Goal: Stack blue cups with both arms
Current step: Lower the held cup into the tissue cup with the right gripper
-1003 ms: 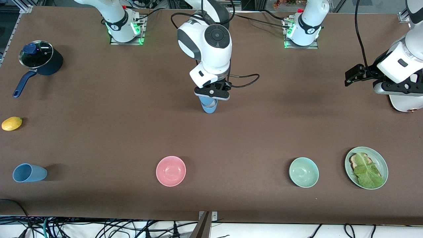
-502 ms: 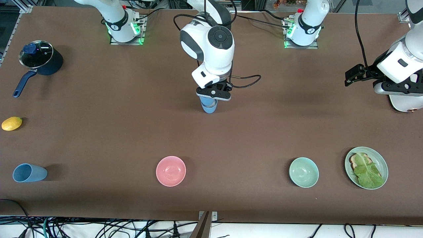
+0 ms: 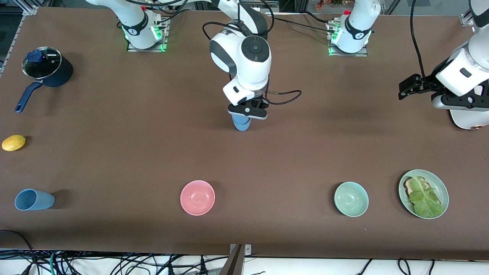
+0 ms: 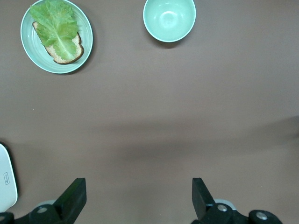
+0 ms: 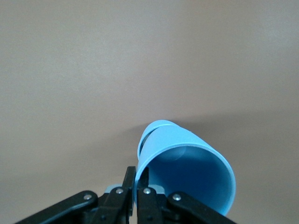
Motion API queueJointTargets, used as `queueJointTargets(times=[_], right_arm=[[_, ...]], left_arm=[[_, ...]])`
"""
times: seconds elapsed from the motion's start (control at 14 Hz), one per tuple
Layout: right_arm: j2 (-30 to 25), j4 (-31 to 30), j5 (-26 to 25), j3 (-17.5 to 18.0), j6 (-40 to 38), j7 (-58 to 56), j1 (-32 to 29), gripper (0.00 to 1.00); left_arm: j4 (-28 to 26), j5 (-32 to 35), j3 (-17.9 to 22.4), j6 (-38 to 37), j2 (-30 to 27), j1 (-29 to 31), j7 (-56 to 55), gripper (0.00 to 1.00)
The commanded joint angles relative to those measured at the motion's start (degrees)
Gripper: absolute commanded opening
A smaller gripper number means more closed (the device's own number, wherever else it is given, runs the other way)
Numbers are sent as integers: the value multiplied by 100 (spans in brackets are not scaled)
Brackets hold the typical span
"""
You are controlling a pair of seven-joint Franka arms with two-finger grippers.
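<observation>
My right gripper (image 3: 246, 111) is low over the middle of the table, shut on the rim of a light-blue cup (image 3: 241, 123). In the right wrist view its fingers (image 5: 139, 186) pinch the held cup's wall (image 5: 187, 163). The rim of a second blue cup (image 5: 154, 126) shows under it, so the held cup sits inside that one. A third blue cup (image 3: 33, 199) stands upright near the front edge at the right arm's end. My left gripper (image 3: 405, 89) hangs open and empty above the table at the left arm's end, waiting; in the left wrist view (image 4: 138, 200) its fingers are wide apart.
A pink bowl (image 3: 197, 197), a green bowl (image 3: 351, 199) and a green plate (image 3: 439, 183) with toast and lettuce stand along the front. A dark blue lidded pot (image 3: 47, 70) and a lemon (image 3: 13, 143) lie at the right arm's end. A white object (image 3: 468, 120) sits under the left arm.
My right gripper has sunk a little with the cup, pushing it deeper into the cup below. The left arm has not moved.
</observation>
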Motion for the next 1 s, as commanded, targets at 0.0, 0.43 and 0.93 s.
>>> queueJointTargets(times=[0.0,0.43,0.93], right_arm=[[124,237,-70,-74,-36,141,85,0],[115,194,-61,-74,-27,220,94,0],[98,115,-26,-66,-27,229,103,0]], left_arm=[[-1,61,-33,-59,-33,40,-31,100],[-1,61,-33,-59,-33,40,-31,100],[-1,61,-33,-59,-33,49,-31,100]])
